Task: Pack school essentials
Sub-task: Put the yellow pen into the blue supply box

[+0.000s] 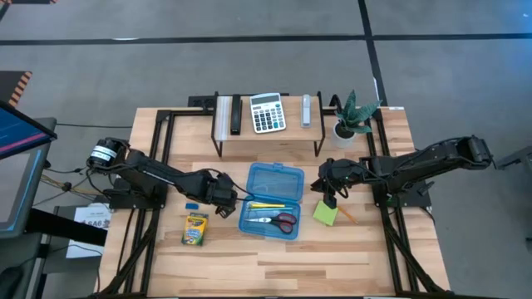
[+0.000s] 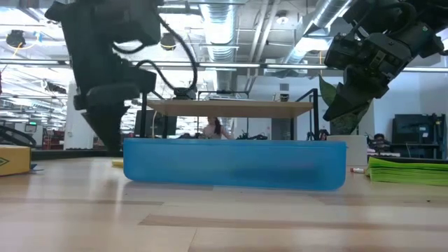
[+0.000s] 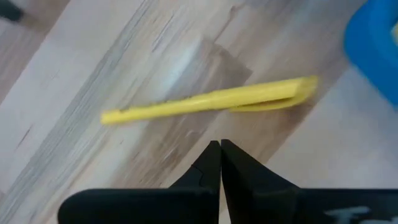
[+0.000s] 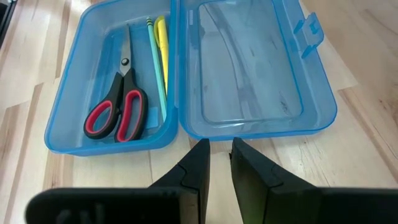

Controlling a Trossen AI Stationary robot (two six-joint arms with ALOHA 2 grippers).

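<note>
Blue case (image 4: 261, 121) holds scissors (image 4: 118, 106); pencils (image 4: 158, 50)

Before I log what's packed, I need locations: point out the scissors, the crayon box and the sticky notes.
scissors (image 4: 118, 112): right wrist view, red handles.
crayon box (image 1: 194, 229): high view, middle of its face.
sticky notes (image 1: 325, 213): high view, top sheet.

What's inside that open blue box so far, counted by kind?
Scissors: 1
Pencil-like sticks: 2, a green one and a yellow one
Total: 3
</note>
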